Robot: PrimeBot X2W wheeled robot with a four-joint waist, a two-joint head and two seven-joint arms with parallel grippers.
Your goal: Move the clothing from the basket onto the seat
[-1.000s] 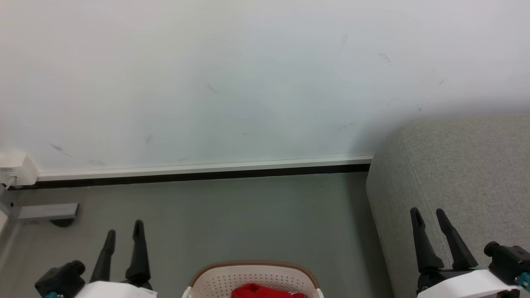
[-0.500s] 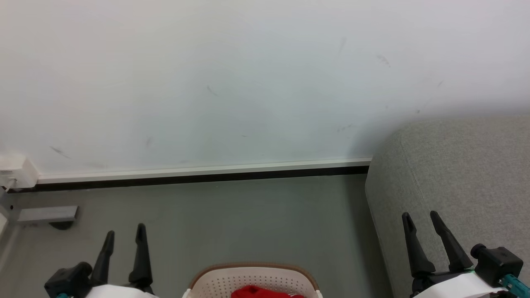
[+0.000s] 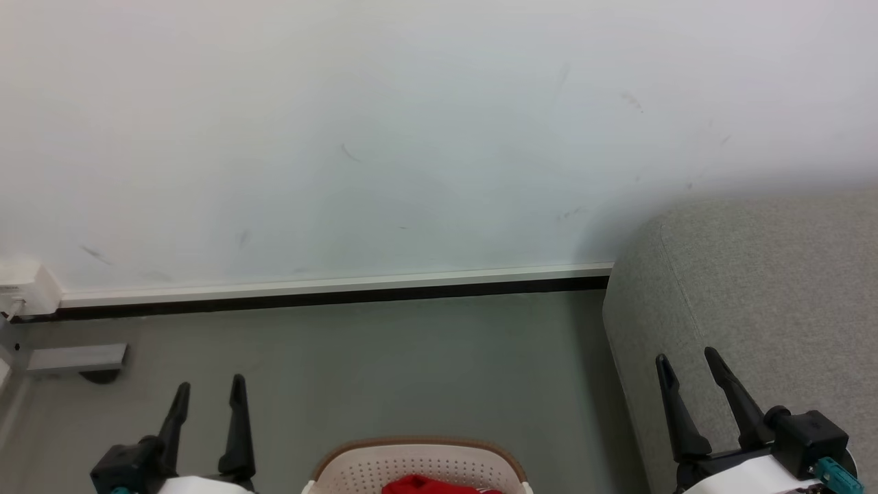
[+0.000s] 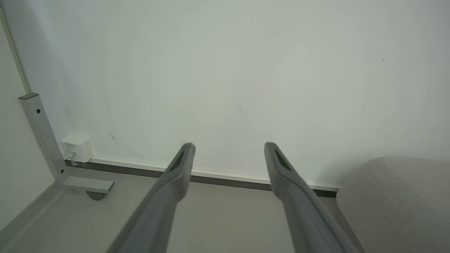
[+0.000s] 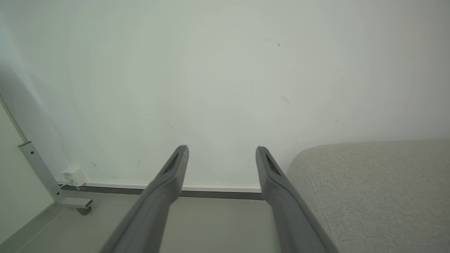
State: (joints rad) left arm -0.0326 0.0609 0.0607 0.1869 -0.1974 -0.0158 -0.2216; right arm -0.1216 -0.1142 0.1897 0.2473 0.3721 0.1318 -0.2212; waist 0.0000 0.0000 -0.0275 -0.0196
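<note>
The cream basket [image 3: 418,461] with its brown rim pokes up at the bottom middle of the head view, and a bit of red clothing [image 3: 426,486] lies inside it. The light-grey seat [image 3: 754,288] fills the right side, with its rounded end also in the left wrist view [image 4: 397,203] and the right wrist view [image 5: 372,189]. My left gripper [image 3: 209,387] stands open at the lower left, left of the basket, holding nothing. My right gripper [image 3: 688,360] is open at the lower right, in front of the seat's side. Both point toward the wall.
A white wall with a dark skirting strip [image 3: 329,291] runs behind the grey floor [image 3: 384,370]. At the far left stand a white socket box [image 3: 24,288] and a grey metal frame foot [image 3: 72,358], also seen as a frame post [image 4: 38,133].
Both grippers have sunk lower in the head view. The right one has also drifted left. The basket sits slightly lower in the picture. Both stay open.
</note>
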